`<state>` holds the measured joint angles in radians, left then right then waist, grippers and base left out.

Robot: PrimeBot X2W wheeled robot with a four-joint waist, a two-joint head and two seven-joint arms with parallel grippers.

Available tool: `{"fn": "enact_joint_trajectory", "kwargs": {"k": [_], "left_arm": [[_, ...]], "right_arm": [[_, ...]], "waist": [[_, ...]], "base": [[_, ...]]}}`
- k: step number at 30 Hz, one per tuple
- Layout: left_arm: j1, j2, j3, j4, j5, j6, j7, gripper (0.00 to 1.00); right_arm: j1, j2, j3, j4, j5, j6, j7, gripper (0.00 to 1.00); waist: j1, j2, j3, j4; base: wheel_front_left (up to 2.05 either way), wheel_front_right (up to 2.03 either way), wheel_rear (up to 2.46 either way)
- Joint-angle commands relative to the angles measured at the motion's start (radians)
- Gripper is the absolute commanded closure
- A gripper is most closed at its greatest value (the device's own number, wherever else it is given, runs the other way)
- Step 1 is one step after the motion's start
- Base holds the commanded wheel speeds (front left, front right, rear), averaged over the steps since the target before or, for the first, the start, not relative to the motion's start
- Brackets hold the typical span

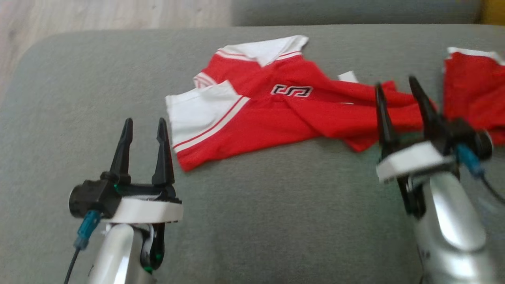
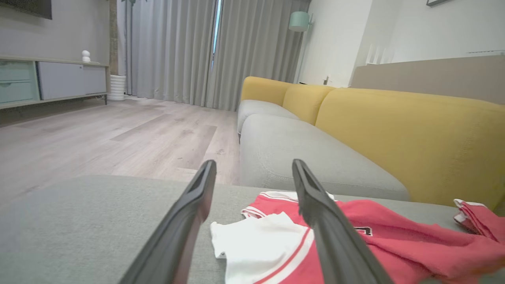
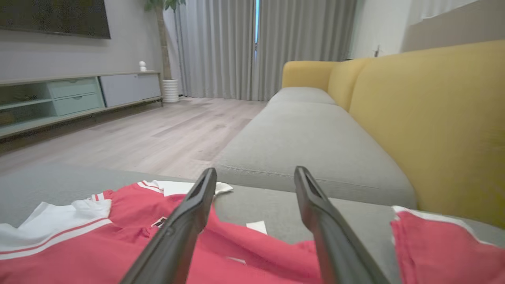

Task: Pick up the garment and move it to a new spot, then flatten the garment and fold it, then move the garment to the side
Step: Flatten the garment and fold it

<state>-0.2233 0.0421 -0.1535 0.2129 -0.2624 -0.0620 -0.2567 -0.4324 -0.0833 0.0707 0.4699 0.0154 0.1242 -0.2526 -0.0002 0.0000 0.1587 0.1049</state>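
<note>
Left end effector [image 1: 144, 122] spread, empty, just beside garment [image 1: 276, 114], right end effector [image 1: 395, 83] spread, empty, over it

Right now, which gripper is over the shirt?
The right gripper: its fingers reach over the red shirt. The left gripper sits over bare grey cushion, beside the white sleeve.

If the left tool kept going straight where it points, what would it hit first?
Probably the white sleeve of the garment, lying just ahead of the left tool; its height is unclear.
</note>
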Motion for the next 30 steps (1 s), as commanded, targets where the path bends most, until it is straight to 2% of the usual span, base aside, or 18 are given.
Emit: {"fn": "enact_joint_trajectory", "kwargs": {"k": [1, 9, 17, 22, 30], "left_arm": [[-0.009, 0.008, 0.043, -0.037, 0.009, -0.001, -0.005, 0.00], [0.022, 0.008, 0.026, -0.034, 0.013, -0.007, -0.005, 0.00], [0.019, 0.008, 0.013, -0.034, 0.012, -0.009, -0.005, 0.00], [0.006, 0.008, -0.001, -0.033, 0.007, -0.011, -0.005, 0.00], [-0.011, 0.008, -0.022, -0.027, 0.002, -0.010, -0.005, 0.00]], "right_arm": [[0.029, 0.021, 0.005, -0.069, -0.005, 0.007, -0.009, 0.00], [0.269, 0.033, -0.011, -0.197, 0.019, 0.007, -0.009, 0.00], [0.277, 0.033, -0.012, -0.205, 0.007, 0.007, -0.009, 0.00], [0.251, 0.033, -0.003, -0.145, -0.054, 0.007, 0.004, 0.00], [0.141, 0.029, 0.003, 0.045, -0.165, 0.007, 0.089, 0.00]], "waist": [[0.0002, 0.0000, -0.039, -0.051], [0.0002, 0.0000, -0.053, -0.089], [0.0002, 0.0000, -0.040, -0.081], [0.0002, 0.0000, -0.023, -0.055], [0.0002, 0.0000, 0.015, -0.003]], "base": [[0.00, 0.00, 0.00], [0.00, 0.00, 0.00], [0.00, 0.00, 0.00], [0.00, 0.00, 0.00], [0.00, 0.00, 0.00]]}}
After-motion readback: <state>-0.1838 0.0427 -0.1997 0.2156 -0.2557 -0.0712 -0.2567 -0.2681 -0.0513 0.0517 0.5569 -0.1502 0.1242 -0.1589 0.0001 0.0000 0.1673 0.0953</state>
